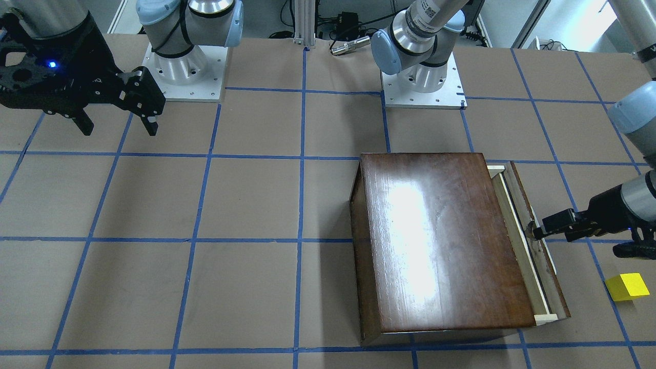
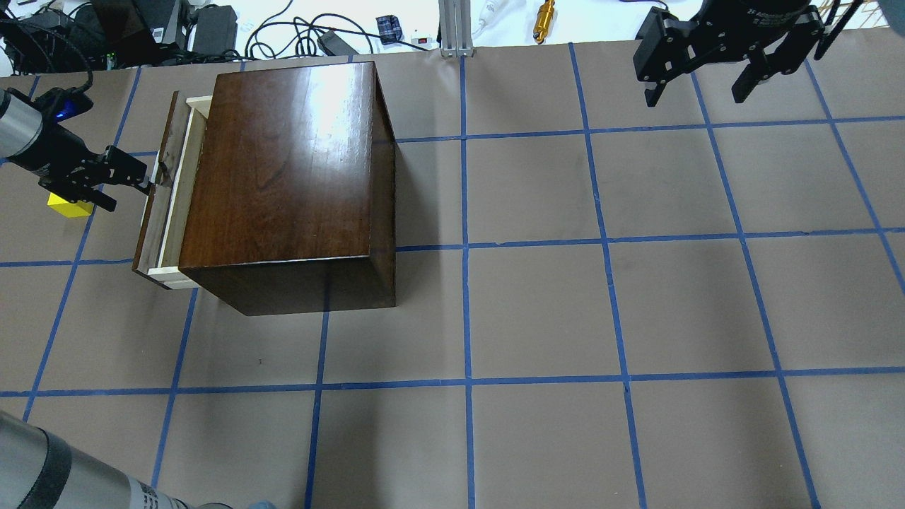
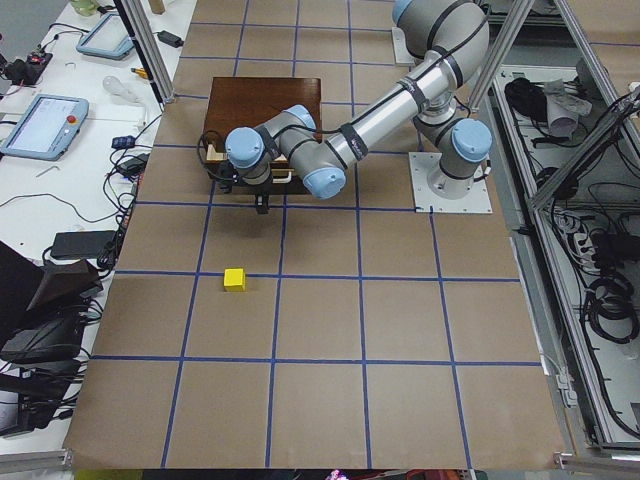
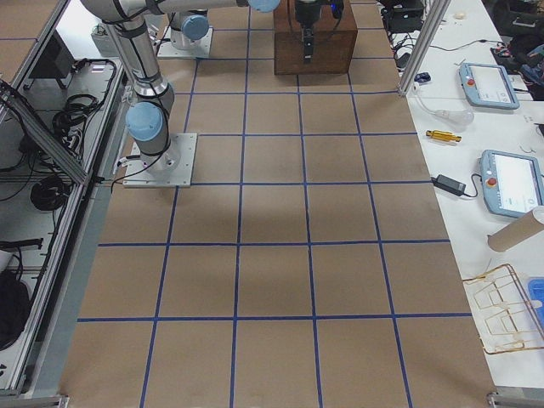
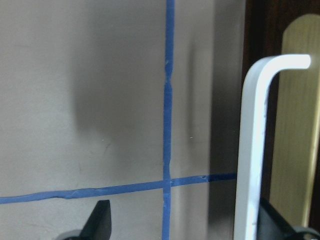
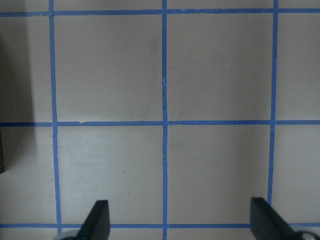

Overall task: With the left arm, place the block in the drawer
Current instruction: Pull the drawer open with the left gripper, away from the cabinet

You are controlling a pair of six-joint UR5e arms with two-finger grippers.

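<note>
The yellow block lies on the table beside the drawer; it also shows in the overhead view and the exterior left view. The drawer of the dark brown box stands slightly pulled out. It shows in the overhead view too. My left gripper hangs open at the drawer front. One finger is by the metal pull, the other out toward the block. My right gripper is open and empty, high and far from the box.
The arm bases stand at the robot's side of the table. Cables and a brass tool lie beyond the far edge. Blue tape lines grid the brown table cover.
</note>
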